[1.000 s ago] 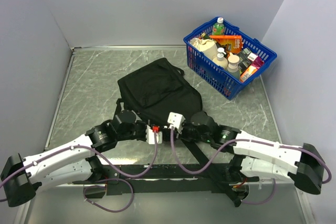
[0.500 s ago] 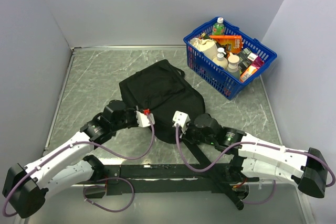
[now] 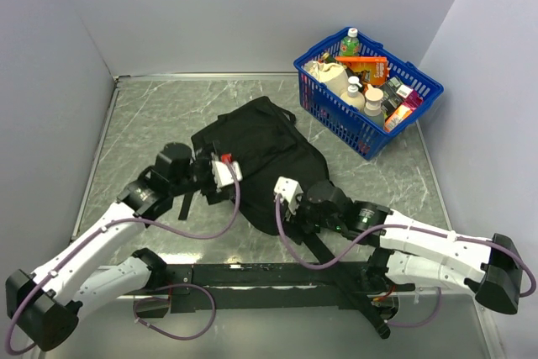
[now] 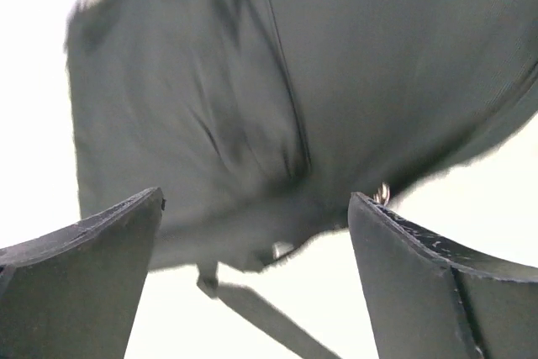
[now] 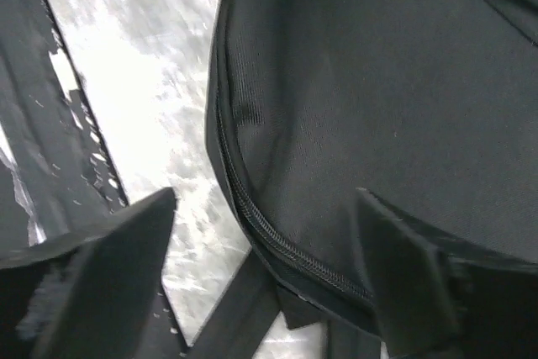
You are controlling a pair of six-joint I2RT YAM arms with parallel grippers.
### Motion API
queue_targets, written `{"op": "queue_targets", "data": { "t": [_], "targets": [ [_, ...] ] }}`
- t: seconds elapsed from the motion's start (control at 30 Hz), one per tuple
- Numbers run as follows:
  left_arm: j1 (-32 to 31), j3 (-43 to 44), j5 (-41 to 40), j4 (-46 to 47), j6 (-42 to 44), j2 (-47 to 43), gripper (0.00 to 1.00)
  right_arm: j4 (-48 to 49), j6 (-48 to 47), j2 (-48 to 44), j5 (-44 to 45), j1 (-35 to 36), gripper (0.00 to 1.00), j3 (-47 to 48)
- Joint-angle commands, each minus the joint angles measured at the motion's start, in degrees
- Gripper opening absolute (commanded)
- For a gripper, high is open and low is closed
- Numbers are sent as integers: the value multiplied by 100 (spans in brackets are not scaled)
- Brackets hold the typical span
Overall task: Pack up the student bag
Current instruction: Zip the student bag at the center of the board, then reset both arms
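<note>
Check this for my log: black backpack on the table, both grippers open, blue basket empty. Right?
No: the top view shows the blue basket full of bottles and boxes. The backpack, left gripper and right gripper are as said.

bag (image 3: 261, 145): 1 | basket (image 3: 349, 128): 1 | worktop (image 3: 151, 124): 1 | arms (image 3: 92, 245): 2 | left end effector (image 4: 256, 279) and right end effector (image 5: 265, 275): 2 | white-cap green bottle (image 3: 350, 41): 1 | orange box (image 3: 363, 66): 1 | other things in basket: too crowded to count

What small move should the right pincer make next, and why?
Probably lower the right pincer onto the zipper and close on it: its jaws stand open at the edge of the student bag, whose zipper looks shut, so nothing can go in yet.
</note>
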Motion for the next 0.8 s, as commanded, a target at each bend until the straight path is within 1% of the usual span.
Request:
{"op": "queue_targets", "data": {
  "t": [0.0, 0.07, 0.1, 0.13, 0.17, 0.2, 0.23, 0.27, 0.3, 0.33, 0.37, 0.4, 0.47, 0.5, 0.57, 0.6, 0.67, 0.7, 0.77],
  "targets": [
    [3, 970, 1040, -161, -781, -14, 96, 17, 443, 99, -72, 55, 100, 732],
    [3, 1156, 953, 23, -1386, -14, 96, -35, 723, 64, 323, 46, 100, 1004],
    [11, 1331, 578, 120, -1676, 4, 96, -79, 847, 29, 603, 29, 100, 1110],
    [11, 1411, 392, 269, -2175, 30, 96, -140, 961, 29, 1145, 28, 100, 1381],
    [20, 1603, 155, 314, -2441, 135, 96, -341, 1067, 37, 1246, -137, 100, 1531],
    [55, 1753, -334, 297, -2774, 231, 96, -439, 1285, 81, 1212, -278, 100, 1698],
    [108, 1955, -461, 166, -3230, 389, 96, -544, 1392, 142, 1073, -488, 100, 2004],
    [195, 2218, -480, -401, -3383, 599, 96, -693, 1558, 195, 593, -908, 100, 2120],
    [474, 2812, -454, -703, -3532, 1080, 96, -729, 1664, 317, 431, -1138, 100, 2217],
    [651, 3105, -358, -975, -3829, 1320, 96, -721, 1761, 406, 221, -1349, 100, 2314],
    [853, 3360, -244, -1430, -4102, 1749, 96, -747, 1980, 494, 10, -1552, 100, 2367],
    [1281, 3798, -60, -1592, -4201, 1927, 96, -852, 2121, 747, -88, -1971, 100, 2429],
    [1662, 4108, 126, -1812, -4394, 2191, 96, -992, 2498, 1082, -570, -2448, 100, 2613],
    [2064, 4258, 187, -1900, -4465, 2358, 96, -1063, 2613, 1397, -1042, -2807, 100, 2657],
    [2357, 4417, 328, -2172, -4475, 2612, 96, -871, 2876, 1583, -1432, -3091, 100, 2588],
    [2593, 4522, 381, -2600, -4300, 2701, 96, -757, 2904, 1619, -1608, -3144, 100, 2518],
    [2823, 4471, 653, -2963, -3931, 2842, 96, -616, 3009, 1585, -1417, -3153, 100, 2386],
    [2954, 4253, 593, -3043, -3520, 2834, 96, -598, 3123, 1506, -1347, -3162, 100, 2351],
    [3122, 3840, 505, -2790, -3420, 2572, 96, -781, 3273, 1427, -1031, -3153, 100, 2359]
  ]
}}
